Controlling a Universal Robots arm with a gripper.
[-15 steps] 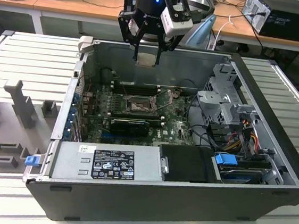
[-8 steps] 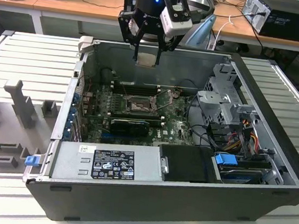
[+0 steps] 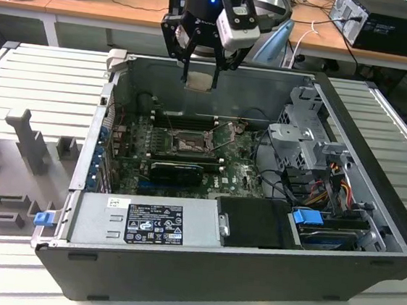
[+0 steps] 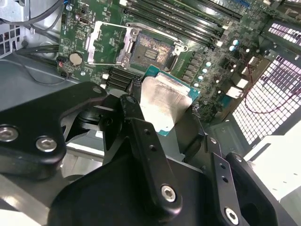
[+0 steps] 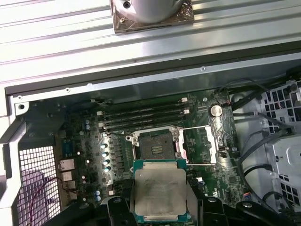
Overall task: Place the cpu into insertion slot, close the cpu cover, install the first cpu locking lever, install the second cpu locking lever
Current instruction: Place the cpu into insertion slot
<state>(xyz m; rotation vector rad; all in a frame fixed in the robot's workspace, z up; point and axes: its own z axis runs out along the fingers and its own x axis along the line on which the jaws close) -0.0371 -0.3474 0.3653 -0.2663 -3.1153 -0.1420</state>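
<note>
Your gripper (image 3: 200, 74) pinched the cpu (image 3: 198, 83) flat by two opposite edges, high above the insertion slot (image 3: 187, 145) and roughly over it; the slot lay bare, with the cpu cover (image 5: 202, 147) flipped open just beside it.

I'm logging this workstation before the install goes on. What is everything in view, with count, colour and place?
computer case: one, dark grey, lying open on the slatted metal table
insertion slot: one, black-framed, on the green board, empty
cpu cover: one, silvery, flipped open beside the slot
power supply: one, silver-grey, in the case, nearest the exterior camera
long black card: one, black, between slot and power supply
cpu: one, silvery face, held above the board
gripper: one, black, shut on the cpu
</note>
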